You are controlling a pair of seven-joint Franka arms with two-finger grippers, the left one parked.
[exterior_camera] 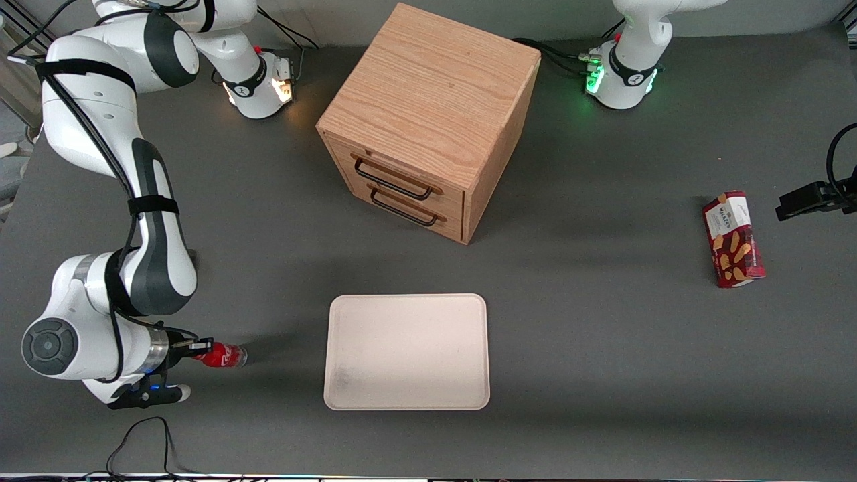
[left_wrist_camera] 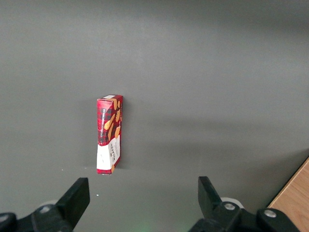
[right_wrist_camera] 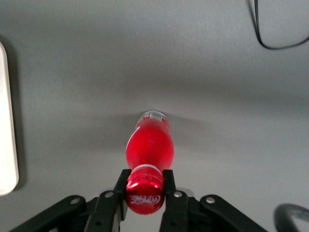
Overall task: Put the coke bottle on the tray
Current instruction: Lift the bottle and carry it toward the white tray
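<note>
I have the gripper (right_wrist_camera: 145,189) raised at the working arm's end of the table, close to the table edge nearest the front camera. Its 2 fingers (right_wrist_camera: 168,180) are drawn in on either side of the coke bottle (right_wrist_camera: 149,145), pressing on the red cap, so I read this as a firm pinch on the bottle and nothing else.

From the front view the coke bottle (exterior_camera: 223,355) is nearly upright, its long axis running roughly straight down: cap end in the gripper (exterior_camera: 198,347), clear base pointing down at the table. I cannot tell whether the base touches the table or hangs just above it.

What matters for my next move is that line. The tray sits near the middle of the table's front edge, apart from the bottle with bare table between them, and the bottle's base points down at the table beside the tray's nearer short rim. My judgement is that I need lift first, enough for the base to clear that low rim, then travel across the bottle's own axis toward the parked arm's end.

With only the cap held, the body could swing or slip as I go.

The wooden drawer cabinet (exterior_camera: 428,120) and the snack box (exterior_camera: 733,239) stand well away from that path.
</note>
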